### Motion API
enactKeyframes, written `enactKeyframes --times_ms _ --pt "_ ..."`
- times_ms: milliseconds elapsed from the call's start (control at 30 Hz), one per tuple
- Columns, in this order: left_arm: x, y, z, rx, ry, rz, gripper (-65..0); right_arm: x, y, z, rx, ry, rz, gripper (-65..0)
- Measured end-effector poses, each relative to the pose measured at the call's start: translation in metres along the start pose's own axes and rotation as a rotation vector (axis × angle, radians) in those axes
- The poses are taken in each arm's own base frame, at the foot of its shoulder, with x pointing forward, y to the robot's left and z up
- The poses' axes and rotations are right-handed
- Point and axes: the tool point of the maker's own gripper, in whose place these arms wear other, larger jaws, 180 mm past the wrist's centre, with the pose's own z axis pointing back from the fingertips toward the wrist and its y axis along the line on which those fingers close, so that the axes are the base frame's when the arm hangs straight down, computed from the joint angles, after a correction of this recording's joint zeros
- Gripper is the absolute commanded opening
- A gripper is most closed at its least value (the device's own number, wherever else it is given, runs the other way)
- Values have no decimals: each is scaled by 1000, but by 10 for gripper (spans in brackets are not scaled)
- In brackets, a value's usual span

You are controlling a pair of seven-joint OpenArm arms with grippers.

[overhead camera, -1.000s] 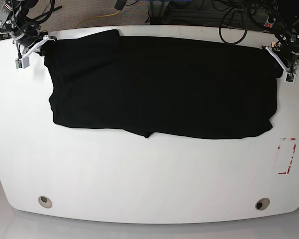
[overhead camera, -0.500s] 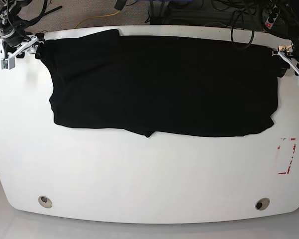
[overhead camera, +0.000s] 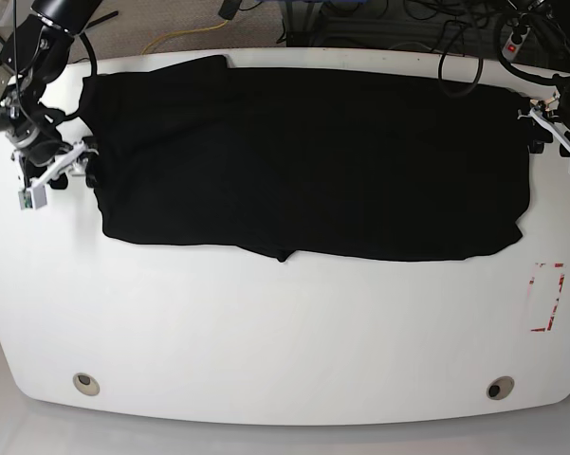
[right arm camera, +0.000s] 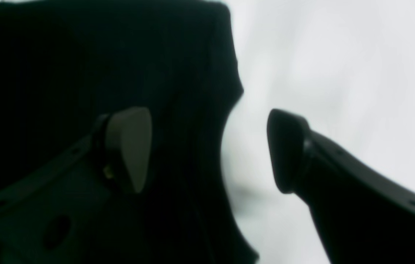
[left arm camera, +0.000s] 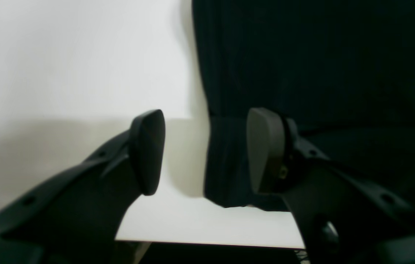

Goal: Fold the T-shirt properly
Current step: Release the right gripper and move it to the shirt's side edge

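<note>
The black T-shirt (overhead camera: pixel 303 161) lies spread flat across the far half of the white table (overhead camera: pixel 285 332). No print shows on it. My right gripper (overhead camera: pixel 83 163) is at the shirt's left edge, and in the right wrist view it (right arm camera: pixel 207 148) stands open, with the edge of the T-shirt (right arm camera: pixel 82 55) running below and between its fingers. My left gripper (overhead camera: pixel 539 131) is at the shirt's right edge near the far corner. In the left wrist view it (left arm camera: pixel 207 152) is open too, straddling the hem of the T-shirt (left arm camera: pixel 321 73). Neither grips the cloth.
A red tape rectangle (overhead camera: pixel 547 297) marks the table near its right edge. Two round holes (overhead camera: pixel 86 383) (overhead camera: pixel 500 388) sit near the front corners. Cables (overhead camera: pixel 455 38) hang behind the far edge.
Both grippers have opened and left the shirt's far corners. The right arm has come forward along the shirt's left edge. The left arm has shifted slightly forward on the right.
</note>
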Motion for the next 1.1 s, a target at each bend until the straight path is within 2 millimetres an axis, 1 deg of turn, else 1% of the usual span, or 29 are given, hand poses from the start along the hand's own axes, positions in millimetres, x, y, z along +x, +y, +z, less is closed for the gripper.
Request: enactKeyframes --times_ms 67,167,267,333,367,400,500,567,633,733,800,833,933,967,1033,1100 --pt "3 3 0 10 -3 -1 -325 9 2 -11 16 3 4 -176" --pt "15 13 4 36 -54 30 -325 22 20 -33 87 14 29 -176" --pt "16 25 9 70 -62 38 -325 35 37 -52 141 32 58 -176" --pt "12 26 9 76 -40 39 -325 49 51 -63 181 21 77 -176" --pt "12 24 8 70 -43 41 -325 56 58 -68 203 14 80 -176" --pt "15 22 6 65 -49 41 -325 63 60 -74 218 11 82 -176" --pt "21 21 6 57 -72 44 -325 77 58 -91 199 31 86 -176" --pt "19 21 6 59 -67 46 -325 85 46 -102 138 41 118 -176" --pt "17 21 6 61 -60 46 -325 89 42 -113 114 57 148 -176" --pt "18 18 3 56 -52 28 -325 86 44 -131 117 79 157 -178" --pt "16 15 -1 58 -25 2 -325 78 45 -139 129 98 143 -178" --pt "15 14 -2 61 -14 -8 -325 73 45 -141 133 107 138 -178" --pt "15 20 -5 104 24 -36 -325 63 44 -143 135 128 129 -179" --pt "17 20 -6 111 24 -39 -325 61 44 -143 135 132 128 -190" --pt "24 17 -9 109 9 -51 -325 56 45 -143 137 136 126 -250" --pt "22 15 -12 115 21 -51 -325 47 46 -143 141 149 121 -360"
